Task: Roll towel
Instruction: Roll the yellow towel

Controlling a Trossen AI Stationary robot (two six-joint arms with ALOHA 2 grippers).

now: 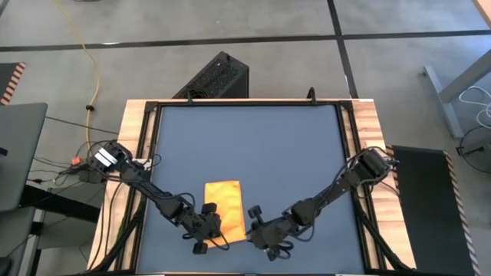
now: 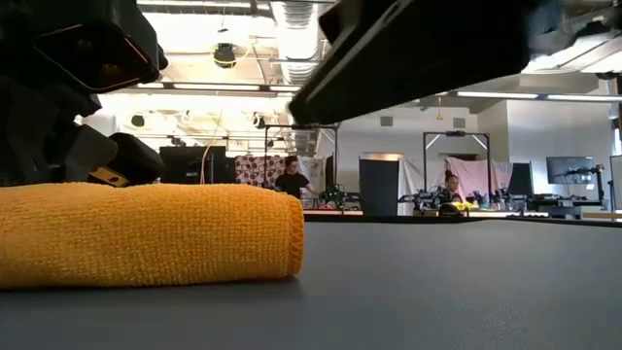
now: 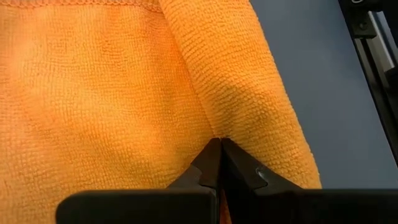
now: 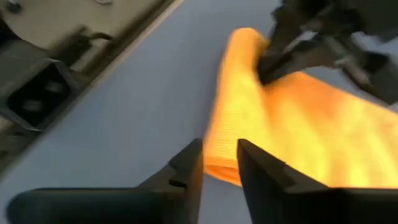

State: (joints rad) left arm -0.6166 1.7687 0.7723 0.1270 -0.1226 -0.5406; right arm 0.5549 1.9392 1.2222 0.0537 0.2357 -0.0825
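One towel [image 1: 225,208], yellow-orange, near the table's [image 1: 253,146] front edge, we log its long axis running front to back, rolled fold along one side, left gripper [image 3: 220,144] fingers pinched together on towel, right gripper [image 4: 219,155] fingers slightly apart beside its edge, two arms.

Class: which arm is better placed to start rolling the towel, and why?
Left, probably. The left gripper is shut on the towel, pinching a fold, while the right gripper is open beside its edge, holding nothing.

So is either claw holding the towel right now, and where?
The left claw is shut on the towel, pinching its rolled near edge. The right claw is open beside it, holding nothing.
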